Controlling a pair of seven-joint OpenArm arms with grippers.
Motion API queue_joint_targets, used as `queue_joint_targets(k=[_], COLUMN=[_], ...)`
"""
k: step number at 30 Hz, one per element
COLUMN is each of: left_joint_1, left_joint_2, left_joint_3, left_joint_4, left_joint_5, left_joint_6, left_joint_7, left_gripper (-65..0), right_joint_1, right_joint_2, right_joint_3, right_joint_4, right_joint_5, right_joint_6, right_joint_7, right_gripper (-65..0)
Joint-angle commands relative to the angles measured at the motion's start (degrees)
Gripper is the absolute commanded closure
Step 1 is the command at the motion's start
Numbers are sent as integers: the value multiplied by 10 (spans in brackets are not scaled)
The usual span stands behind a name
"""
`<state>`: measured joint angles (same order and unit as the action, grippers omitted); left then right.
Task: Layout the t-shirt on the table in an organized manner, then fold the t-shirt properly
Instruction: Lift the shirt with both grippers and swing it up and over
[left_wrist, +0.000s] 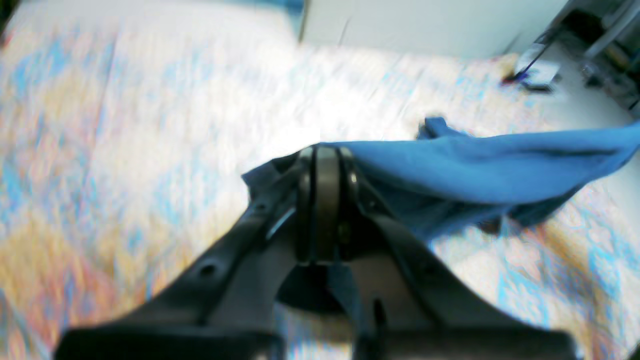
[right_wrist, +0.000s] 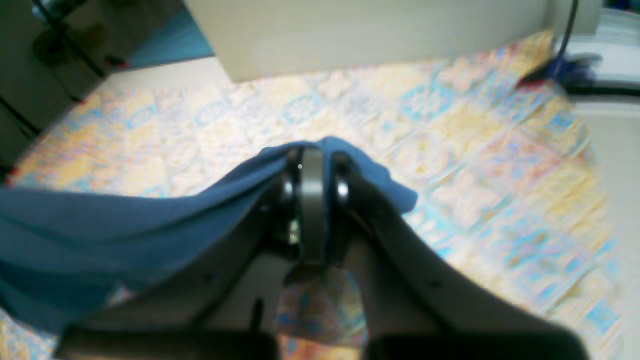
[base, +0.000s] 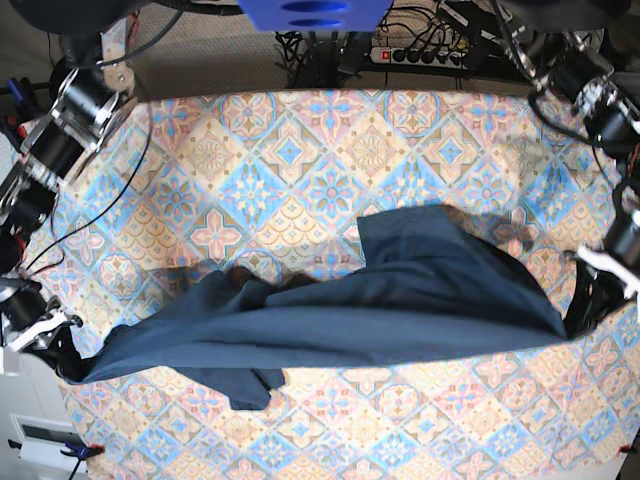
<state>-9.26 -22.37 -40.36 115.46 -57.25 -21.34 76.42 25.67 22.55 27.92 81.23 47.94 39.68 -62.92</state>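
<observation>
Here the large dark navy-blue soft fabric t-shirt (base: 400, 300) hangs stretched across the near half of the worktop (base: 300, 150), a cloth of pastel blue, pink and cream diamond tiles. The left tool (left_wrist: 327, 155) is clenched on one end of the fabric, and the right tool (right_wrist: 311, 157) grips the opposite end.

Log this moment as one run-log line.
phase: spreading | left pincer: shut on t-shirt edge | right pincer: shut on opposite edge | t-shirt: stretched between arms, partly bunched on table
</observation>
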Motion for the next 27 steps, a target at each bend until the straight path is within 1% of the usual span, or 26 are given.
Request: queue_joint_targets(k=[1, 5, 8, 10, 14, 18, 20, 22, 24, 25, 27], left_joint_1=[-38, -170, -281, -356, -492, -602, -628, -631, -626, -616, -567], left_joint_2=[-2, 2, 2, 2, 2, 2, 3, 3, 2, -2, -17], left_joint_3=[19, 95, 124, 135, 171, 216, 229, 237, 236, 236, 231], left_joint_4=[-4, -97, -213, -288, -409, -471, -475, -474, -473, -466, -436], left_joint_5=[9, 63, 81, 90, 112, 123, 122, 121, 118, 109, 85], left_joint_6=[-2, -2, -2, -2, -2, -2, -2, -2, -5, -5, -5], left_joint_7=[-19, -23, -24, -25, -75, -99, -96, -93, -69, -53, -39], left_gripper=[0, 0, 0, 0, 0, 0, 0, 0, 0, 0, 0], right_joint_1=[44, 148, 236, 288, 362, 412, 420, 418, 417, 405, 356], right_joint_2=[17, 26, 26, 26, 28, 38, 40, 50, 60, 68, 77], right_joint_3=[-17, -81, -112, -129, -148, -143, -143, -143, -143, -143, -142], right_joint_4=[-2, -83, -152, -196, -237, -241, -236, -235, -235, -234, -222], right_joint_5=[20, 20, 15, -4, -38, -38, -36, -34, -8, 11, 45], right_joint_6=[3, 3, 3, 3, 3, 3, 3, 3, 3, 3, 3], right_joint_7=[23, 26, 27, 30, 59, 64, 61, 60, 50, 38, 28], right_gripper=[-4, -4, -4, -4, -4, -4, -4, -4, -4, -4, -4])
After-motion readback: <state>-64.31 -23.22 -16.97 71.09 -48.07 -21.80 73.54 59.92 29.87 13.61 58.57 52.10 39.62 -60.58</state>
